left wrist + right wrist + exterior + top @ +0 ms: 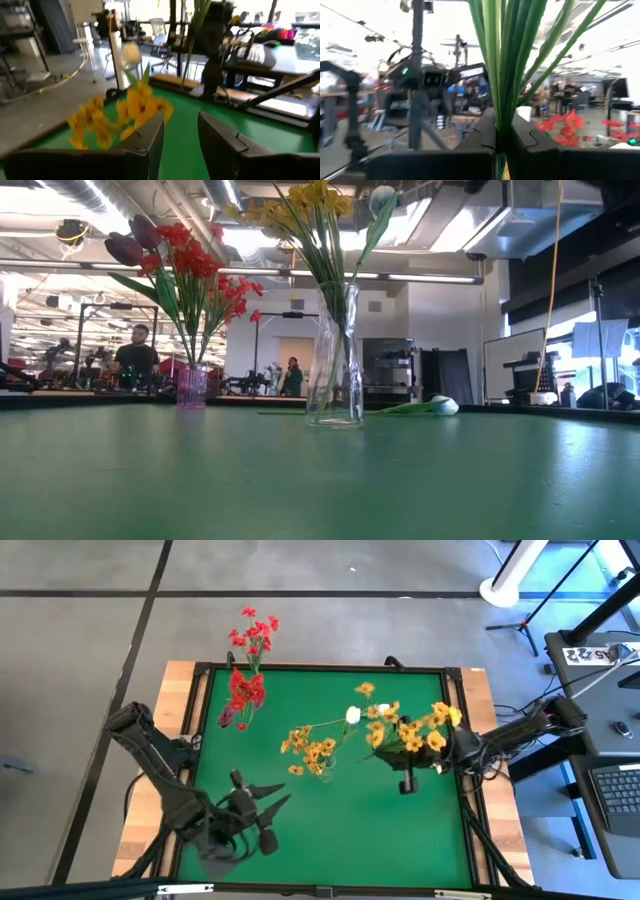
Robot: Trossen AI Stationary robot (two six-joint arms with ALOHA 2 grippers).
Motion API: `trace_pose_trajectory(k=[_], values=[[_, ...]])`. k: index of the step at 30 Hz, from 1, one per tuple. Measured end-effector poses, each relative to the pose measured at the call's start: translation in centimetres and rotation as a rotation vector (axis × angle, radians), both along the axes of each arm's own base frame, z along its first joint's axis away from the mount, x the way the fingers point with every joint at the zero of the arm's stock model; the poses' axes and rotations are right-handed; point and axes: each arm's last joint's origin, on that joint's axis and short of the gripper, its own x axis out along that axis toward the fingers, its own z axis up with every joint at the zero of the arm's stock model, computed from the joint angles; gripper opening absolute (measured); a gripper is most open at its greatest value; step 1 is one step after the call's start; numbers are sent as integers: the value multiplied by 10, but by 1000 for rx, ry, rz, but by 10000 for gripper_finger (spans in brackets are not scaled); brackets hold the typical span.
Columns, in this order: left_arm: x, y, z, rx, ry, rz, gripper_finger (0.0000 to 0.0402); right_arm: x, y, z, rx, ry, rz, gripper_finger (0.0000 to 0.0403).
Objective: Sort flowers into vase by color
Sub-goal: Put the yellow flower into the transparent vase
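Green felt covers the bench (330,830), where sorting looks well advanced: red flowers (245,690) fill the pink vase (191,387), yellow ones (312,748) the clear vase (335,370). Right claw (438,752) is clenched on a yellow bunch (410,730) near that vase. One white bloom (437,406) lies unsorted. Left claw (262,812) hovers released, empty.

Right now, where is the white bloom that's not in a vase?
In the low view the white bloom lies flat on the green table, just right of the clear glass vase holding yellow flowers.
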Motion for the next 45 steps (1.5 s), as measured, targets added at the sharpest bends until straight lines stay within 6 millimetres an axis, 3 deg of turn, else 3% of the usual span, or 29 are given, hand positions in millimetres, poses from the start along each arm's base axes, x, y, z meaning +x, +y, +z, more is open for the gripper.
trace_pose_trajectory(k=[6,10,19,34,38,45], values=[[8,17,-38,-106,16,22,114,33,-3,-26,-24,88,-58,11],[13,24,-51,-143,6,34,114,53,-4,-33,-33,125,-80,11],[18,26,-54,-190,7,13,114,79,-5,-53,-53,208,-102,11],[17,25,-54,-193,3,11,114,83,-4,-71,-66,359,-120,18],[18,24,-53,-198,-3,10,114,83,-4,-71,-60,360,-126,59],[18,24,-53,-202,0,6,114,83,-4,-72,-34,381,-114,183]])
